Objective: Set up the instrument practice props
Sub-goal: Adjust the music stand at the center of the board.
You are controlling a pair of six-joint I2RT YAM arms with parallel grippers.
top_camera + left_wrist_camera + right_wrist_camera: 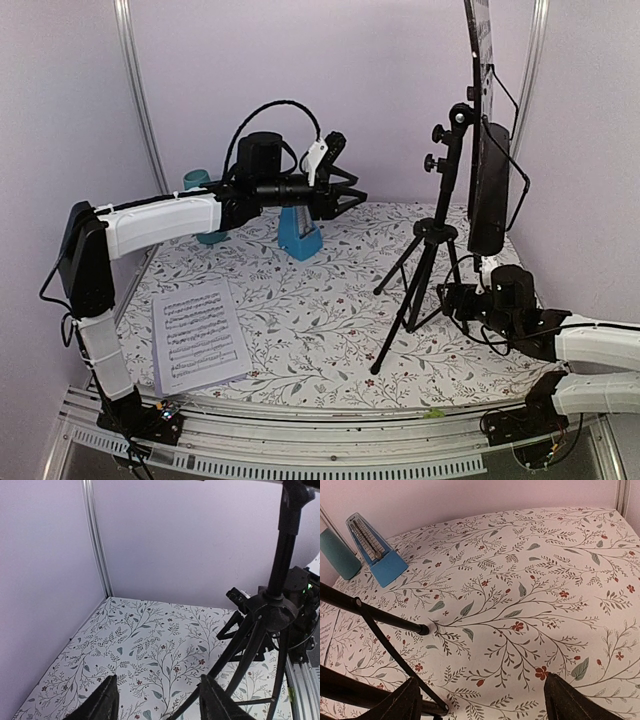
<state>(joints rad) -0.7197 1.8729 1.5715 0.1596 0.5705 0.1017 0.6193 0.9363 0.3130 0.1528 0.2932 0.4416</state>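
Two grippers: both stood open and empty. The left gripper (158, 680) showed a middling gap, the right gripper (482, 680) a wide one.
Left gripper's place: it was raised over the far part of the table (330, 320) and pointed right, toward the stand (432, 240).
Metronome (298, 237): it sat upright on the table just below the left gripper and a little left of it, not touching.
Right gripper's place: it was low at the near right, among the stand's feet. One tripod leg ran close by one finger, outside the jaws; contact could not be told.
Stand: it stood upright on three legs at the right, with its tray (490, 190) high and edge-on to the overhead view.
Page (198, 335): it lay flat at the near left beside the left arm's base, well apart from both grippers.
Page's long axis: it ran roughly near-to-far, slightly skewed.
Deciding relation: the page lay below the left gripper and back toward that arm's base, with the tray on the opposite side and higher. The left arm was the nearer, so the pick likely fell to it, followed by a carry rightward and up.
Second page: something pale rose above the tray, too edge-on to identify.
Cup (196, 180): it was teal and stood at the far left, partly behind the left arm.
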